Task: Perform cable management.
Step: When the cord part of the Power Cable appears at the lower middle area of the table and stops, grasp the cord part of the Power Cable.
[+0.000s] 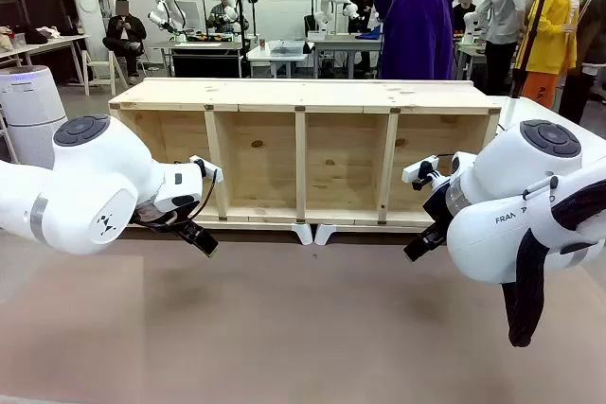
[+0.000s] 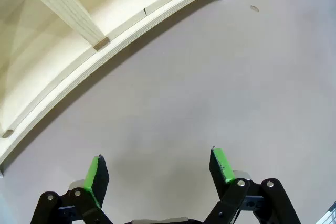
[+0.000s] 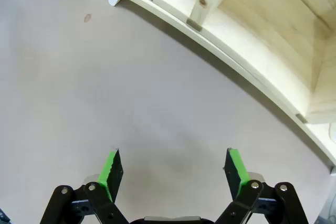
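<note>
— Grippers first: how do they stand?

— Both are released, jaws spread wide with nothing between the green pads. The left gripper (image 2: 156,156) hangs low over the grey table (image 1: 284,328), just in front of the long wooden shelf (image 1: 303,94). The right gripper (image 3: 172,153) does the same on the other side. In the front view, the left gripper (image 1: 204,241) and the right gripper (image 1: 417,248) are well apart, each tilted down toward the table.

— And the cable?

— Where it lies, I cannot tell.

— What surrounds the arms?

— The shelf lies on its side across the table, its four open compartments facing the robot. Its bottom board (image 2: 79,72) curves past the left wrist camera and shows again from the right wrist (image 3: 236,51). Two small white feet (image 1: 314,232) sit at its middle, touching the table. A small spot (image 2: 254,8) marks the surface near them.

— Anything blocking the way?

— The shelf stands between the robot and a person in a purple hoodie (image 1: 414,21) at the far side. A white cylinder (image 1: 28,106) stands on the floor off to the left.
</note>
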`<state>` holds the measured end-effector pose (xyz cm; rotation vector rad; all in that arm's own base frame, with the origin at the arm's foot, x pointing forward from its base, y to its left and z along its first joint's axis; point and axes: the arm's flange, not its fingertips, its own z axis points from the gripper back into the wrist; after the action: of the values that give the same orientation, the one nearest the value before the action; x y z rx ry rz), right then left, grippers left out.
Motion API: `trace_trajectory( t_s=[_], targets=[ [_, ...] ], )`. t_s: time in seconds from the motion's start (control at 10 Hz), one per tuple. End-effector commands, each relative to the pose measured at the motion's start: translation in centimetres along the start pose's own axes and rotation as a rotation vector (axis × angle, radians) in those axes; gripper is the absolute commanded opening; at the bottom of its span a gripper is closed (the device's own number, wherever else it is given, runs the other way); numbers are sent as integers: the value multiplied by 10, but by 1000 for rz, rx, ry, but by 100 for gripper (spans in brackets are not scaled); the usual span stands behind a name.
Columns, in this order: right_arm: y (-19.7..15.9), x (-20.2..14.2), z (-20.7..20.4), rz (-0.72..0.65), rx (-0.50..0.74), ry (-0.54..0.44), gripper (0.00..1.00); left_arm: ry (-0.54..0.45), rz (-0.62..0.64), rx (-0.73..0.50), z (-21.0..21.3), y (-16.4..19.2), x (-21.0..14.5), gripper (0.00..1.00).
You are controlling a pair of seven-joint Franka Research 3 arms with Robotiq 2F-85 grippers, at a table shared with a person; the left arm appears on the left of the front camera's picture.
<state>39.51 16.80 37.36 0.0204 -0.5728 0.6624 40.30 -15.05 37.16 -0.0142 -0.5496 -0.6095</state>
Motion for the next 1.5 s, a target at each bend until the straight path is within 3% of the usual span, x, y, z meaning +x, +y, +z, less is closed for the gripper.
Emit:
trace_trajectory(
  t_s=[0.0, 0.8, 1.4],
  targets=[
    [0, 0, 0, 0, 0, 0, 100, 0, 0, 0, 0, 0, 0, 100],
    [0, 0, 0, 2, 0, 0, 100, 0, -4, 0, 0, -2, 0, 100],
    [16, -14, 108, 39, -182, -106, 100, -46, 0, 84, 89, 3, -35, 100]
  ],
)
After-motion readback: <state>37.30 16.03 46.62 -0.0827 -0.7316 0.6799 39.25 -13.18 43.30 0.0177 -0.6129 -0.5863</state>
